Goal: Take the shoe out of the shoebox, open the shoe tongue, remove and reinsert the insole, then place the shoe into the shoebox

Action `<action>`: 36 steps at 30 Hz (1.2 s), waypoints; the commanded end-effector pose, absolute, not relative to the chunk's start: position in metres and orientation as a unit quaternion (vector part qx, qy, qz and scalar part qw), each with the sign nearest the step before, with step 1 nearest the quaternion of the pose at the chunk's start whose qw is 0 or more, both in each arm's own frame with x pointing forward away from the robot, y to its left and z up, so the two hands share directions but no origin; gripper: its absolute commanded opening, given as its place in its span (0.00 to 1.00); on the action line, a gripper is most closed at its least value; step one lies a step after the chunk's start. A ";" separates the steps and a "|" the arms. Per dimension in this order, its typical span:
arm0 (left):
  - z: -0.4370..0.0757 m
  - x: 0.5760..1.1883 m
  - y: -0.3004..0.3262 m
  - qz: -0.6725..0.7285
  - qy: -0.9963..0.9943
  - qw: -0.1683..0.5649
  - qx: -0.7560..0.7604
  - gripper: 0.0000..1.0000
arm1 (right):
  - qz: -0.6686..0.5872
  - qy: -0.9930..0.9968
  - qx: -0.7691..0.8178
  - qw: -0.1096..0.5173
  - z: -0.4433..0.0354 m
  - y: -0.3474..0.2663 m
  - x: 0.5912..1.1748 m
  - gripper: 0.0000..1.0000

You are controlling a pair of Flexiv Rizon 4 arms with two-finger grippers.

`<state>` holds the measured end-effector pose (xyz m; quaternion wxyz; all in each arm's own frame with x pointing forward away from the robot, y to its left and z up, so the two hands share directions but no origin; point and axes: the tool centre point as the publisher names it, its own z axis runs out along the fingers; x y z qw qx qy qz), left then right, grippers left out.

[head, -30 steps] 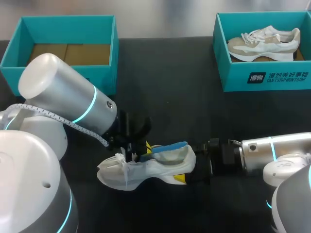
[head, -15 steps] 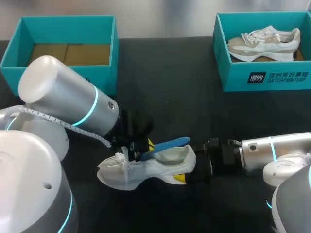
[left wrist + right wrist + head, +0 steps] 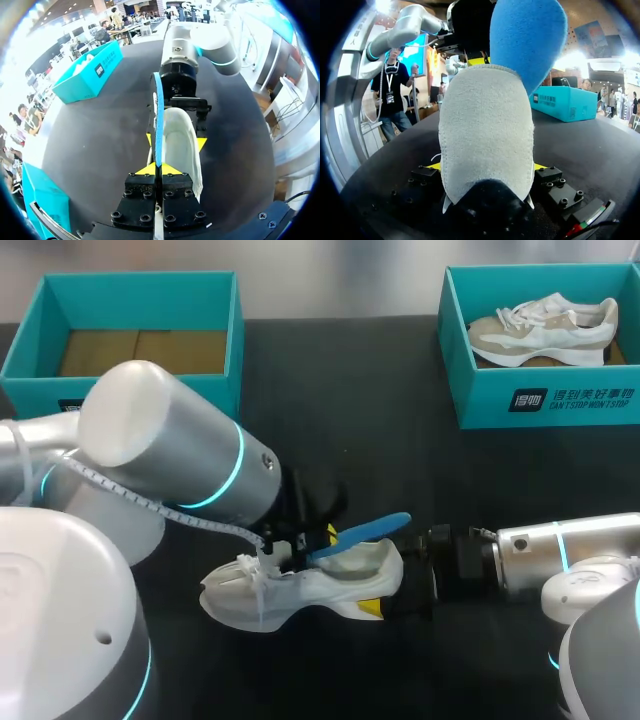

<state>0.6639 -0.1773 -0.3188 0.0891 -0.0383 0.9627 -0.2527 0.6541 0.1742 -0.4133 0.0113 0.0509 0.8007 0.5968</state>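
Insole (image 3: 158, 120) pinched edge-on btwn left fingers (image 3: 143, 170), closed on it; shoe (image 3: 487, 135) heel clamped btwn right fingers (image 3: 538, 166).

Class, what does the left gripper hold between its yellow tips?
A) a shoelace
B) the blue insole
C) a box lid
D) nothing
B: the left wrist view shows the left gripper shut on the blue insole, which rises out of the white shoe.

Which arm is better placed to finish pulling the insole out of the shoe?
Left. The left gripper is shut on the blue insole, which angles up out of the white shoe; the right gripper is shut on the shoe's heel, steadying it.
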 end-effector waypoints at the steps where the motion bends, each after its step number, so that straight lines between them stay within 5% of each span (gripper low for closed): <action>1: -0.319 0.664 -0.192 -0.230 0.968 0.094 -0.036 0.00 | 0.595 0.802 0.051 0.011 -0.412 0.176 0.653 0.00; 14: -0.318 0.655 -0.210 -0.222 0.970 0.098 0.002 0.01 | 0.595 0.802 0.051 0.011 -0.412 0.176 0.653 0.00; 17: -0.320 0.654 -0.212 -0.222 0.971 0.093 0.009 0.20 | 0.595 0.802 0.051 0.011 -0.412 0.176 0.653 0.00; 22: -0.317 0.650 -0.211 -0.224 0.970 0.096 0.011 0.35 | 0.595 0.802 0.051 0.011 -0.412 0.176 0.653 0.00; 24: -0.316 0.648 -0.209 -0.226 0.969 0.099 0.010 0.51 | 0.595 0.802 0.051 0.011 -0.412 0.176 0.653 0.00; 26: -0.315 0.646 -0.207 -0.228 0.968 0.103 0.006 0.86 | 0.595 0.802 0.051 0.011 -0.412 0.176 0.653 0.00; 36: -0.301 0.636 -0.205 -0.229 0.961 0.154 -0.020 0.89 | 0.595 0.802 0.051 0.011 -0.412 0.176 0.653 0.00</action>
